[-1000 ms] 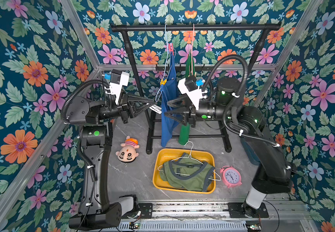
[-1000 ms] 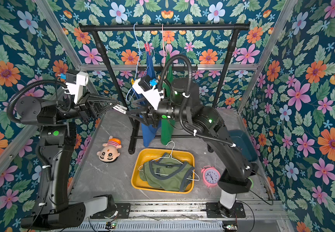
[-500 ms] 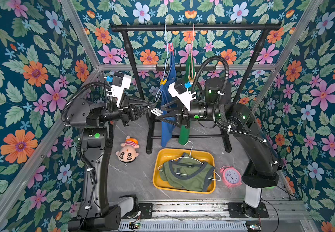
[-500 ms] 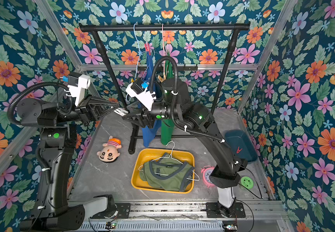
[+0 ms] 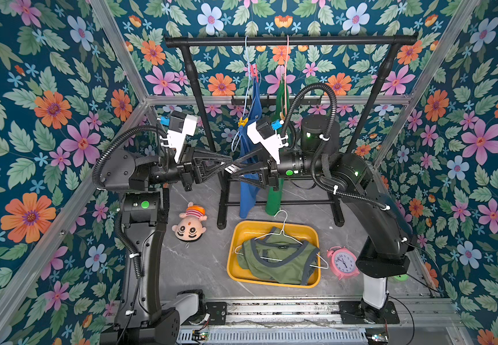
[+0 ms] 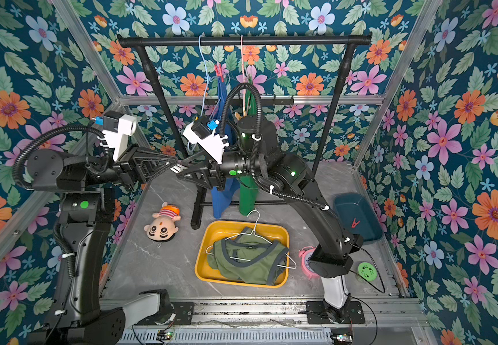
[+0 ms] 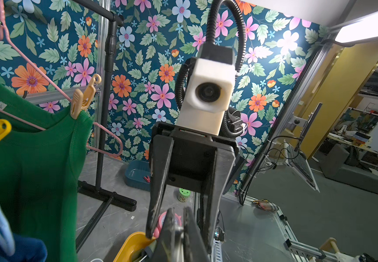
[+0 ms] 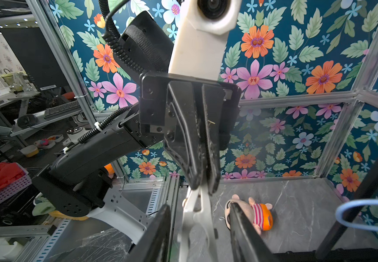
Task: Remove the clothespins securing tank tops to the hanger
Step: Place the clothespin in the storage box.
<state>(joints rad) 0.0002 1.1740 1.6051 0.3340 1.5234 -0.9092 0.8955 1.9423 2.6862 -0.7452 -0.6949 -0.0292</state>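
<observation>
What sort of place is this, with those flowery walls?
Probably a robot test booth within a lab: left arm and right arm beside a clothes rack, an aluminium frame, and a desk with keyboard outside.

Plush doll (image 5: 189, 224) is laid on the grey marbled surface (image 5: 199, 268), near a foot of the black garment rack (image 5: 289, 40). Yellow tray (image 5: 232, 257) is set in front of the rack, with a pink alarm clock (image 5: 342, 262) just beside it. Teal bin (image 6: 358, 209) and a small green-lidded container (image 6: 367, 270) are placed by the side wall.
</observation>
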